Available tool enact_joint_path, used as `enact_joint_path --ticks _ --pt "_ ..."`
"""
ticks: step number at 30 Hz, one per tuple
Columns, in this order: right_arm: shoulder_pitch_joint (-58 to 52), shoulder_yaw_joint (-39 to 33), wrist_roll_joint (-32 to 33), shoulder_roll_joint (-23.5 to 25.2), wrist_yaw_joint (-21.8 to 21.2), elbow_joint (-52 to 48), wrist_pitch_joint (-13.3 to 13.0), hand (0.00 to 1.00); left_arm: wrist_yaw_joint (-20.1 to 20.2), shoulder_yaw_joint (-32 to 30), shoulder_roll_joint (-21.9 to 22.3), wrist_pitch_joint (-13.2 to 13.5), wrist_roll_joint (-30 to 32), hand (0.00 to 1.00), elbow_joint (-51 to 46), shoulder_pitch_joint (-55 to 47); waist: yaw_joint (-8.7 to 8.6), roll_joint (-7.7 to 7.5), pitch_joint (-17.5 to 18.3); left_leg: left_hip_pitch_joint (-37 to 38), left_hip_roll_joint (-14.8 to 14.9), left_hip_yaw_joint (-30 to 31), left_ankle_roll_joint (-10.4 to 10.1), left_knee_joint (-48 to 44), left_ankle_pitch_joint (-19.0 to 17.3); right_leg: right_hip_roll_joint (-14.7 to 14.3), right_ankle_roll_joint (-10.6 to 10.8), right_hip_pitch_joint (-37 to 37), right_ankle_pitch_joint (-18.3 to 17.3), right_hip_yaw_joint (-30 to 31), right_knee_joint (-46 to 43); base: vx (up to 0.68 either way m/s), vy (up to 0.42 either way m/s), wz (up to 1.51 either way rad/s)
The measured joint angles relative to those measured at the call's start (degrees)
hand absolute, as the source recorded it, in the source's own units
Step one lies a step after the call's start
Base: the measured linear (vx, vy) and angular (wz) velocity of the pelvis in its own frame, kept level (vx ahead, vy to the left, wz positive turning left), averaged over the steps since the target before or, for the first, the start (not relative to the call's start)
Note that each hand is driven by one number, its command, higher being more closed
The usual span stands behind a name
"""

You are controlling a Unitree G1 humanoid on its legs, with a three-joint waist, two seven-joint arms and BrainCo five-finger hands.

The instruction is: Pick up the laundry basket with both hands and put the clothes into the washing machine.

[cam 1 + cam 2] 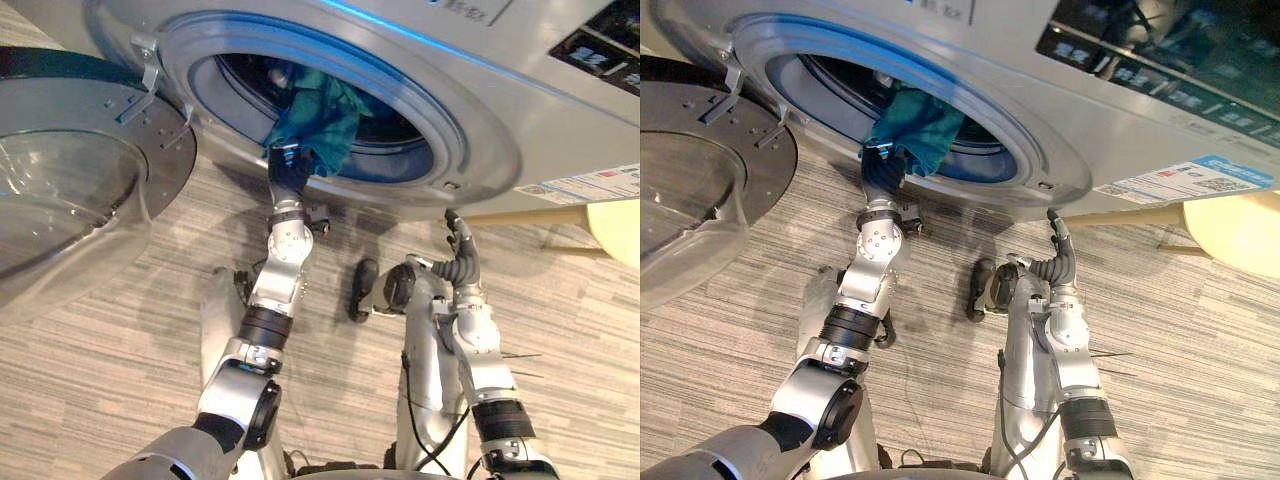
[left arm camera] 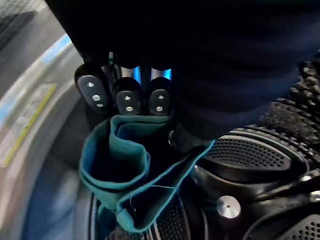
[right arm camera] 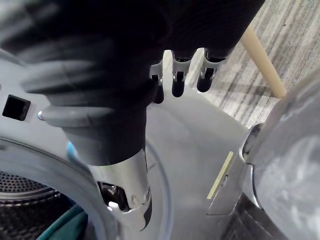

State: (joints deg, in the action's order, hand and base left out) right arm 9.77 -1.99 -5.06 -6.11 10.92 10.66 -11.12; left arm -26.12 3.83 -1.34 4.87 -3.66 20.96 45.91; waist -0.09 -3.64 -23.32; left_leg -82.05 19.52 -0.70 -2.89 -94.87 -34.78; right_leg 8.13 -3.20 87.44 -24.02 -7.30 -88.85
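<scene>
Two silver arms stretch toward the washing machine (image 1: 500, 100), whose door (image 1: 80, 180) is wide open.
At the round opening, the left hand (image 1: 291, 172) has its fingers (image 2: 129, 95) curled on a blue-green cloth (image 1: 322, 118) that hangs half in the drum and half over the rim. Down by the front, the right hand (image 1: 462, 262) has loose fingers and holds nothing. I think this is the loading step. Next, the cloth needs a push deeper in, then letting go.
</scene>
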Motion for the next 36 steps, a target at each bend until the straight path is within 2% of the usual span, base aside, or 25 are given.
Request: enact_joint_path --ticks 5,12,13,18,20,22,23,27,32,35,36 --pt "-0.3 0.8 0.2 0.0 -0.4 -1.0 -1.4 0.00 -0.2 -1.6 -4.7 0.0 0.4 1.00 3.3 10.9 -0.92 -0.06 0.0 -0.3 0.7 -0.2 -0.1 -0.1 0.0 -0.6 -0.7 0.7 0.5 0.0 0.1 0.04 -0.032 -0.08" --pt "-0.7 2.4 1.4 0.1 -2.4 -2.0 -2.2 0.00 -0.1 -1.5 -12.8 -1.1 7.1 1.00 10.3 20.4 -2.55 -0.11 0.1 -0.2 2.8 -1.0 -0.1 0.0 0.0 -2.9 -0.1 1.2 1.9 0.3 1.8 0.02 -0.019 -0.19" --pt "-1.0 2.6 2.3 0.1 -2.5 -2.6 -2.2 0.00 0.3 -1.0 -14.2 -1.8 9.0 0.00 11.6 21.9 -2.59 -0.13 0.1 -0.3 3.5 -1.3 -0.1 0.1 0.0 -3.6 0.3 1.6 2.5 0.6 2.3 0.00 -0.004 -0.29" --pt "-2.0 2.6 3.6 0.1 -3.9 -3.3 -3.1 0.00 4.0 4.3 -20.1 -4.4 22.7 0.00 16.5 27.0 -3.51 -0.16 0.0 -1.1 4.8 -2.5 0.1 0.4 -0.1 -5.1 0.9 3.0 4.4 1.2 4.3 0.00 0.019 -0.25" --pt "-3.1 3.0 4.8 0.0 -4.7 -4.6 -3.8 0.00 7.3 7.1 -21.3 -5.2 28.9 0.00 19.3 29.0 -3.92 -0.17 0.0 -1.7 5.5 -2.6 0.4 -0.1 -0.2 -5.2 0.9 3.7 4.8 1.2 4.3 0.02 0.018 -0.08" --pt "-3.2 3.1 5.0 0.1 -5.1 -5.2 -3.9 0.00 10.0 8.2 -21.9 -5.4 31.8 0.00 21.1 29.8 -4.15 -0.20 0.0 -2.3 5.5 -2.6 0.4 -0.3 -0.3 -5.2 0.7 4.1 5.0 1.2 4.3 0.02 0.009 -0.06" --pt "-3.2 3.1 5.2 0.1 -5.8 -5.3 -3.9 0.00 12.8 9.7 -22.0 -5.7 33.9 0.00 23.3 29.8 -4.35 -0.27 0.0 -2.4 5.5 -2.4 0.5 -0.6 -0.3 -5.2 0.7 4.2 5.0 1.2 4.1 0.00 0.000 0.00" --pt "-3.2 3.2 5.3 0.1 -7.1 -5.7 -3.9 0.00 19.2 12.5 -20.8 -5.8 37.1 0.00 27.1 29.5 -4.42 -0.29 0.0 -3.1 5.5 -2.1 0.9 -1.1 -0.5 -5.1 0.8 4.6 5.1 1.1 3.8 0.00 0.000 0.00" --pt "-3.2 3.4 5.8 0.0 -7.4 -5.8 -3.8 0.00 20.0 14.1 -20.5 -5.6 38.1 0.00 27.1 29.0 -4.72 -0.49 -0.1 -3.3 5.5 -2.2 1.3 -1.8 -0.7 -4.9 0.9 4.8 5.1 1.3 3.3 0.00 0.000 0.00" --pt "-3.2 3.5 6.2 0.0 -7.3 -5.8 -3.8 0.00 19.3 13.9 -21.4 -5.7 38.0 0.00 26.6 28.9 -4.89 -0.50 -0.1 -3.4 5.4 -2.2 1.3 -1.7 -0.7 -4.7 0.9 4.8 5.1 1.2 3.3 0.00 -0.001 0.01" --pt "-3.2 3.6 6.3 0.0 -7.2 -5.8 -3.9 0.00 17.9 13.2 -21.9 -5.7 37.7 0.00 25.9 28.5 -5.15 -0.50 -0.1 -3.4 5.3 -2.2 1.3 -1.7 -0.7 -4.6 0.9 4.8 5.0 1.2 3.2 0.01 -0.004 0.05"
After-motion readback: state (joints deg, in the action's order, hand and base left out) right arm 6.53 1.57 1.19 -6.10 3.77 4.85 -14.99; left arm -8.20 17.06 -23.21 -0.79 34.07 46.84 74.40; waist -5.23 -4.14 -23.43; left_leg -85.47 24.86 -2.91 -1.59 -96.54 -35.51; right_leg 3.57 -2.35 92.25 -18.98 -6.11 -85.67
